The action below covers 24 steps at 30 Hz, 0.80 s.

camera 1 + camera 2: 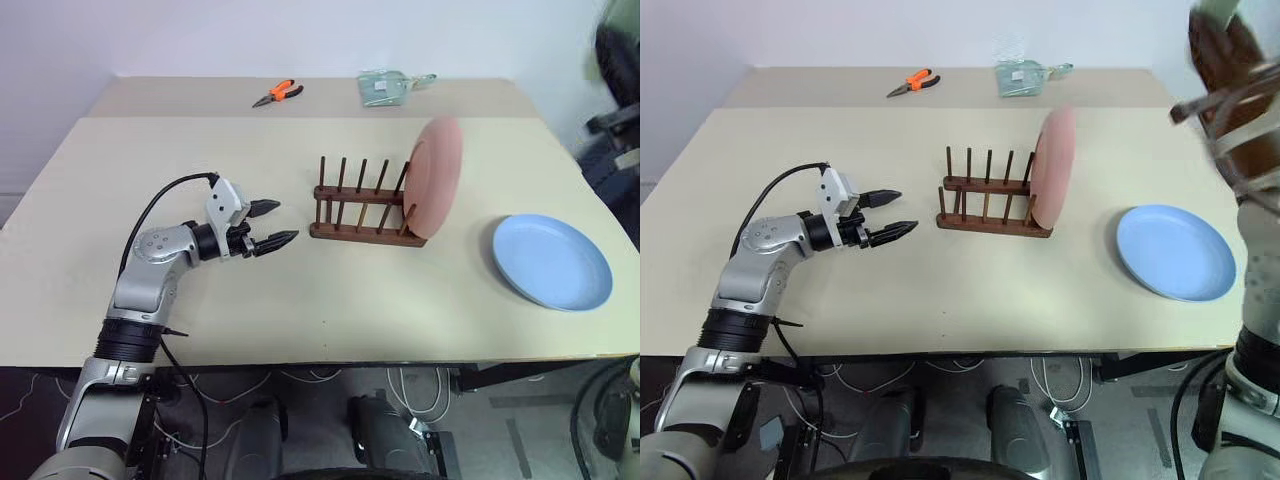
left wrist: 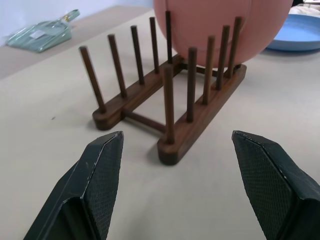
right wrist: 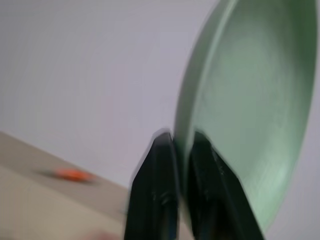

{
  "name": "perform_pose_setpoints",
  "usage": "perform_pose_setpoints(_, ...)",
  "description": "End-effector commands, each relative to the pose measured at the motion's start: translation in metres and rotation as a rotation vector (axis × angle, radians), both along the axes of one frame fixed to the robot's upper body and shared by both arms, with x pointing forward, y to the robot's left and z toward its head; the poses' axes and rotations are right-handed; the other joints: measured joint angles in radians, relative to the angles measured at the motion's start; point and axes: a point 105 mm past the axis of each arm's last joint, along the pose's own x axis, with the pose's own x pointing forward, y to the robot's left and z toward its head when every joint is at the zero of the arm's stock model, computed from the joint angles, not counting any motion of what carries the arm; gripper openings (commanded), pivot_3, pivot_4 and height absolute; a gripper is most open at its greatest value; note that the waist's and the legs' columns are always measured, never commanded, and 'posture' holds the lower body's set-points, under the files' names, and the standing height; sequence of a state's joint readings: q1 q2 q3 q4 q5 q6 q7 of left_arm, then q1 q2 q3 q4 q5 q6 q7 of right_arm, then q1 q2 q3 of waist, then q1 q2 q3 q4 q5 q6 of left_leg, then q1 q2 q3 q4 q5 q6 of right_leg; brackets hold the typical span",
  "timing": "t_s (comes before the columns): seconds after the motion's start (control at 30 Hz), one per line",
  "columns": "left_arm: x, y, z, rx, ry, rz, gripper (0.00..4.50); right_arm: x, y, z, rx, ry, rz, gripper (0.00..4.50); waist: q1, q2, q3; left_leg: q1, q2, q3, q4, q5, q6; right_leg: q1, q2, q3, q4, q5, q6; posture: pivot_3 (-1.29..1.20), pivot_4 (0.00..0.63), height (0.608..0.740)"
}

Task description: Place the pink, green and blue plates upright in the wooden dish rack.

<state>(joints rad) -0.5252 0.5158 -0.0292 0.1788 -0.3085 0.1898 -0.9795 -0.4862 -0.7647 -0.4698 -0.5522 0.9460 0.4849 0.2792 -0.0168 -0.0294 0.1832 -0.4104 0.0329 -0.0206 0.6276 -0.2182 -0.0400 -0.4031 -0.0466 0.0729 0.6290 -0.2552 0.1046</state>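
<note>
Left eye view: the wooden dish rack (image 1: 362, 212) sits mid-tabletop (image 1: 300, 300) with one occupant, the pink plate (image 1: 438, 176), standing upright in the slot at its right end; the other peg gaps hold nothing. The blue plate (image 1: 551, 261) lies flat on the tabletop to the right of the rack, well apart from it. The left pincer (image 1: 272, 225) hovers just left of the rack, jaws wide and holding nothing. In the right wrist view the right pincer (image 3: 180, 150) is clamped on the rim of the green plate (image 3: 250, 100), lifted off the tabletop. Orange pliers (image 1: 277, 94) and a clear packet (image 1: 385, 87) lie at the far edge; no writing is readable.
</note>
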Motion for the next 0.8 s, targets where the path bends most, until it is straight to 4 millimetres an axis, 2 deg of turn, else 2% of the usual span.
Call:
perform_pose_setpoints(0.03,0.001,0.0,0.015,-0.006,-0.052,-0.012,3.56,-0.016,0.046,-0.016,0.107,0.145,0.344,0.07,0.0,0.0,0.0,0.0,0.0,0.0,0.0,0.0,0.0,0.0,0.0,0.0,0.0,0.0,0.0,0.0,0.15,0.732)
perform_pose_setpoints(0.17,-0.003,-0.003,0.015,-0.007,-0.049,-0.029,3.56,0.001,0.063,-0.042,0.179,0.289,0.374,0.07,0.002,0.0,0.0,-0.001,0.0,0.001,0.002,0.0,0.0,0.0,-0.002,0.001,0.0,0.0,-0.001,0.0,0.15,0.732)
perform_pose_setpoints(0.27,-0.006,-0.004,0.016,-0.01,-0.045,-0.036,3.56,0.032,0.059,-0.067,0.24,0.398,0.253,0.07,0.0,0.0,0.0,-0.001,0.0,0.002,0.001,0.0,0.0,-0.002,-0.002,0.001,0.0,0.0,-0.001,0.0,0.15,0.732)
perform_pose_setpoints(0.33,-0.008,-0.003,0.016,-0.01,-0.043,-0.033,3.56,0.044,0.056,-0.078,0.261,0.445,0.217,0.07,0.0,0.0,0.0,-0.001,0.0,0.002,0.001,0.0,0.0,-0.002,-0.002,0.001,0.001,0.0,-0.001,0.0,0.15,0.732)
perform_pose_setpoints(0.8,-0.012,-0.006,0.017,-0.015,-0.037,-0.035,3.56,0.045,0.078,-0.105,0.192,0.529,0.314,0.07,-0.001,0.001,0.0,-0.001,0.0,0.002,0.0,0.0,0.0,-0.004,0.0,0.001,0.001,0.0,0.0,0.0,0.15,0.732)
